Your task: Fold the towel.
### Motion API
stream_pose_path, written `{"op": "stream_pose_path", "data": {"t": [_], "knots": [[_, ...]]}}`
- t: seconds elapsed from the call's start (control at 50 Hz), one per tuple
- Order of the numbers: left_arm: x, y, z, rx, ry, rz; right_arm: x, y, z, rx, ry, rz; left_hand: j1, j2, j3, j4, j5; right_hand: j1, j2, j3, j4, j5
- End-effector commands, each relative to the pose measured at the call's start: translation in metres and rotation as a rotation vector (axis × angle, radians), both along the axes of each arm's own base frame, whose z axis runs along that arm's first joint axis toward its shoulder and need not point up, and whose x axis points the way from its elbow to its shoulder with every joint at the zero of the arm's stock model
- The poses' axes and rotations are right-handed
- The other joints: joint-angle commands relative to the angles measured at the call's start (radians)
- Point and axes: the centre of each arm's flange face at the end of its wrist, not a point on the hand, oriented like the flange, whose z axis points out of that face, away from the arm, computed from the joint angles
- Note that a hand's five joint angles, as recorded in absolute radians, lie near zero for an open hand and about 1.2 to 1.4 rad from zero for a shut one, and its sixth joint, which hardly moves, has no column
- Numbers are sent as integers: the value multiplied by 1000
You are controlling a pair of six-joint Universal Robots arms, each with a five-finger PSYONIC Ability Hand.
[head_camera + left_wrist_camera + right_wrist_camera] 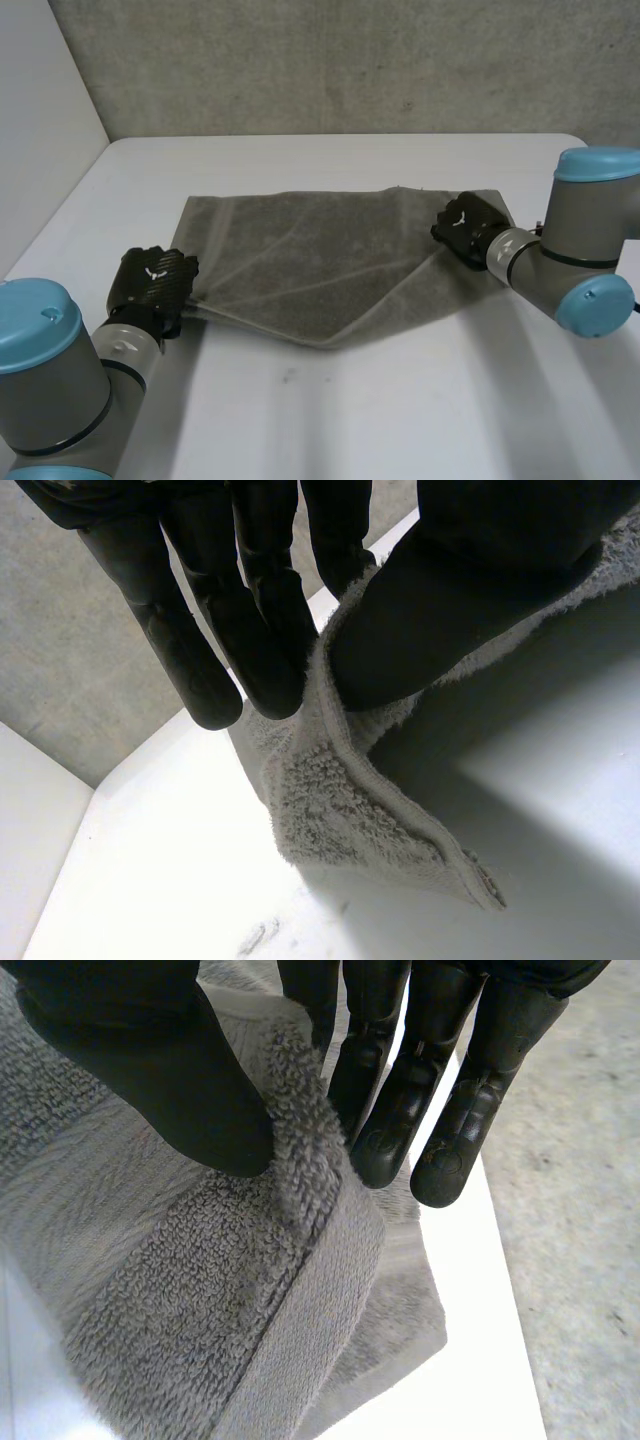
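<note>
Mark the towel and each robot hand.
towel (300, 255), head view, middle of the cloth.
left robot hand (155, 278), head view, back of the hand.
right robot hand (468, 228), head view, back of the hand.

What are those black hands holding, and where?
Both pinch the grey towel: left hand at its left corner, right hand at its right edge.

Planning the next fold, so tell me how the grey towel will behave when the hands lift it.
Probably floppy: the towel droops to a low point between the left robot hand and right robot hand. Likely not slippery, since its looped pile bunches where each hand pinches it. It seems thick, so folds may spring open a little.
</note>
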Motion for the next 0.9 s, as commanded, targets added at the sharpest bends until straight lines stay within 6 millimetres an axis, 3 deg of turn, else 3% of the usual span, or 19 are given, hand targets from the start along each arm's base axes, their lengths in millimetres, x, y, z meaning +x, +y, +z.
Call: {"op": "stream_pose_path", "data": {"t": [0.02, 0.16, 0.24, 0.3, 0.34, 0.36, 0.4, 0.42, 0.46, 0.5, 0.56, 0.64, 0.68, 0.72, 0.74, 0.78, 0.84, 0.88, 0.9], "knots": [[0, 0, 0, -1, 0, 1, -11, 18, 18, 32, -50, -47, 191, 178, 180, 178, 180, 442, 219, 218, 206, 250], [3, 0, 3, 8, -6, 11, -43, 28, 25, 65, -54, -131, 191, 178, 180, 178, 180, 442, 219, 218, 206, 250], [17, 0, 21, 11, -11, 48, -74, 43, 34, 89, -57, -214, 191, 178, 180, 178, 180, 442, 219, 218, 206, 250], [22, 2, 27, 21, -23, 59, -84, 53, 42, 93, -55, -240, 191, 178, 180, 178, 180, 442, 219, 218, 206, 250], [29, 13, 35, 62, -71, 60, -102, 79, 55, 139, -38, -284, 191, 178, 180, 178, 180, 442, 219, 218, 206, 250], [29, 13, 35, 62, -72, 60, -102, 79, 55, 139, -38, -284, 191, 178, 180, 178, 180, 442, 219, 218, 206, 250], [35, 30, 38, 139, -154, 42, -115, 108, 61, 233, -4, -314, 191, 178, 180, 178, 180, 442, 219, 218, 206, 250], [35, 30, 38, 139, -154, 42, -115, 108, 61, 234, -4, -314, 191, 178, 180, 178, 180, 442, 219, 218, 206, 250], [39, 41, 36, 198, -207, 29, -127, 133, 66, 306, 89, -314, 191, 178, 180, 178, 180, 442, 219, 218, 206, 250], [46, 62, 34, 307, -313, -8, -135, 140, 68, 313, 141, -313, 191, 178, 180, 178, 180, 442, 219, 218, 206, 250], [48, 74, 38, 346, -374, -45, -144, 139, 74, 272, 182, -308, 191, 178, 180, 178, 180, 442, 219, 218, 206, 250], [43, 65, 43, 287, -354, -53, -144, 130, 77, 216, 143, -303, 191, 178, 180, 178, 180, 442, 219, 218, 206, 250], [39, 54, 48, 230, -330, -53, -144, 125, 79, 190, 117, -308, 191, 178, 180, 178, 180, 442, 219, 218, 206, 250], [28, 30, 47, 148, -294, -57, -144, 104, 68, 197, 46, -330, 191, 178, 180, 178, 180, 442, 219, 218, 206, 250], [27, 30, 47, 147, -294, -57, -144, 104, 68, 197, 45, -330, 191, 178, 180, 178, 180, 442, 219, 218, 206, 250], [15, 1, 37, 85, -286, -53, -125, 83, 63, 155, -23, -295, 191, 178, 180, 178, 180, 442, 219, 218, 206, 250], [9, -13, 33, 58, -279, -50, -111, 75, 61, 131, -49, -270, 191, 178, 180, 178, 180, 442, 219, 218, 206, 250], [-3, -39, 21, 27, -266, -57, -95, 56, 52, 95, -63, -292, 191, 178, 180, 178, 180, 442, 219, 218, 206, 250], [-4, -39, 21, 27, -266, -57, -95, 56, 52, 95, -63, -292, 191, 178, 180, 178, 180, 442, 219, 218, 206, 250]]}}
